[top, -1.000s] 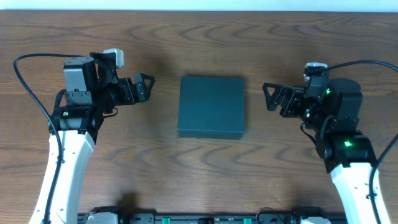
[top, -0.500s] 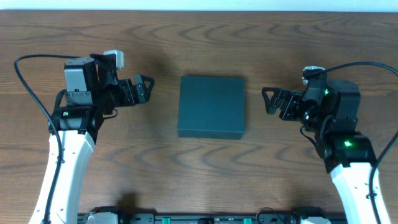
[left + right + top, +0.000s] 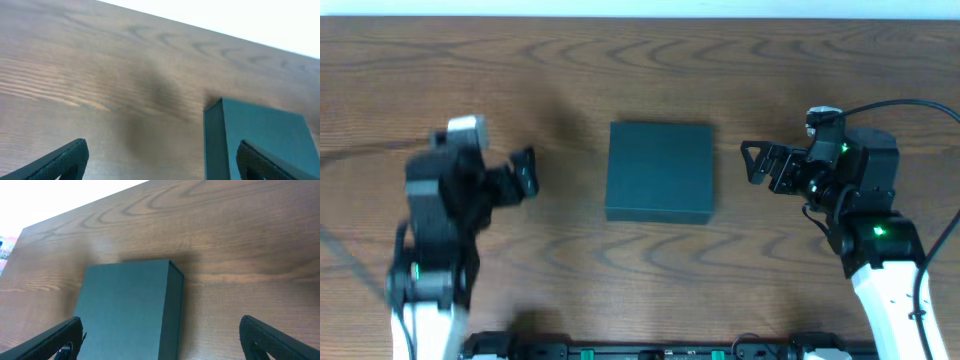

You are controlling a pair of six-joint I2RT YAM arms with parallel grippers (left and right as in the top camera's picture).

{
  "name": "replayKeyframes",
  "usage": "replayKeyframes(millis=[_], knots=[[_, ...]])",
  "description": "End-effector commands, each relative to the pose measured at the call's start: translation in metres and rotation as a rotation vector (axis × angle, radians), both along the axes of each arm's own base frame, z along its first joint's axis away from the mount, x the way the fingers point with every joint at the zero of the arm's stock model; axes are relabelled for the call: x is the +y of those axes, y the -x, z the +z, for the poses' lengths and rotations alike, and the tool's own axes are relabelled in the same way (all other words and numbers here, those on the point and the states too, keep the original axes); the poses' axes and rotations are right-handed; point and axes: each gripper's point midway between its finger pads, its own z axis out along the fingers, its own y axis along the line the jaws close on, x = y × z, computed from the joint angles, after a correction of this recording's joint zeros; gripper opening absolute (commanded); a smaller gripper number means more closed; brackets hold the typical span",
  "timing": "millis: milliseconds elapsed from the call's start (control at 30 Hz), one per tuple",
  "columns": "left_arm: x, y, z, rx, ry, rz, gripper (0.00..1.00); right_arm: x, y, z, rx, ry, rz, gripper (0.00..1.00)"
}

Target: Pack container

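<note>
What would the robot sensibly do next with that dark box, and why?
Probably draw the left arm back away from the container, leaving it as it is: it lies closed, untouched, and both the right gripper and the left gripper stand open and empty.

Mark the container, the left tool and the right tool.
container (image 3: pixel 660 168): overhead view, middle of its lid.
left tool (image 3: pixel 162 143): left wrist view, midway between its fingertips.
right tool (image 3: pixel 747 162): overhead view, midway between its fingertips.

Left arm (image 3: pixel 438 205) and right arm (image 3: pixel 885 285): white lower links, black upper housings; green lights (image 3: pixel 877 232) on the right arm; black cable (image 3: pixel 910 102) above it; left hand (image 3: pixel 525 172) and right hand (image 3: pixel 756 160): black, open-framed fingers; left arm blurred.
</note>
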Motion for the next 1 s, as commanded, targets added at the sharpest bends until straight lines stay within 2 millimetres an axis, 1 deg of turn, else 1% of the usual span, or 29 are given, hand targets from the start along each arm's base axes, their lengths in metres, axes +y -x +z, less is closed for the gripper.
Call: replayKeyframes(millis=[0,100,167,367,633,833,967], knots=[[0.01,0.021,-0.017,-0.057,-0.026,0.053,0.95,0.001,0.0,0.0,0.007,-0.009,-0.002,0.99],[0.015,0.035,-0.029,-0.132,-0.04,0.082,0.95,0.001,0.0,0.0,0.007,-0.009,-0.002,0.99],[0.015,0.046,-0.042,-0.163,-0.041,0.085,0.95,0.001,0.0,0.0,0.007,-0.01,-0.003,0.99],[0.019,0.063,-0.064,-0.24,-0.051,0.11,0.95,0.001,0.0,0.0,0.007,-0.01,-0.003,0.99],[0.021,0.068,-0.081,-0.297,-0.055,0.125,0.95,0.001,0.0,0.0,0.007,-0.01,-0.003,0.99],[0.021,0.066,-0.098,-0.279,-0.028,0.133,0.95,0.001,0.0,0.0,0.007,-0.01,-0.003,0.99],[0.021,0.066,-0.099,-0.277,-0.022,0.138,0.95,0.001,0.0,0.0,0.007,-0.009,-0.002,0.99]])
